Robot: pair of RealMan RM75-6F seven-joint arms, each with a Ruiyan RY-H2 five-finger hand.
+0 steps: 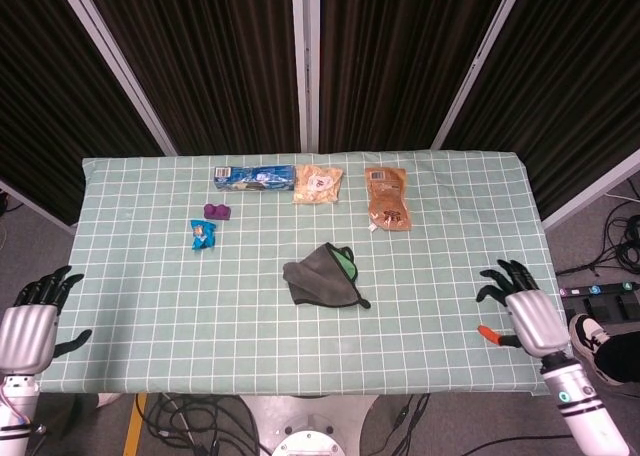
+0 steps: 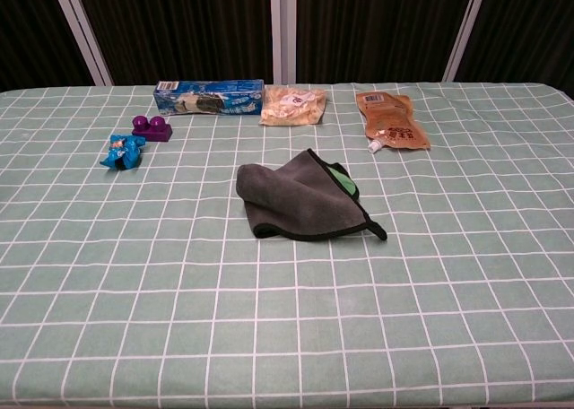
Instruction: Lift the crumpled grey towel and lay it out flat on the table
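Grey towel point(image 1: 323, 277) lies bunched at mid-table, well apart from both empty, spread-fingered hands, so the right hand point(image 1: 522, 311), nearer than the left hand point(image 1: 28, 323), should approach low and pinch a hemmed corner.

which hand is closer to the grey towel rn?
Right. The right hand is over the table's near right corner; the left hand sits off the left edge, farther from the grey towel.

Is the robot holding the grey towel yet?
No, the grey towel lies crumpled mid-table, while the right hand and left hand hover empty near the edges.
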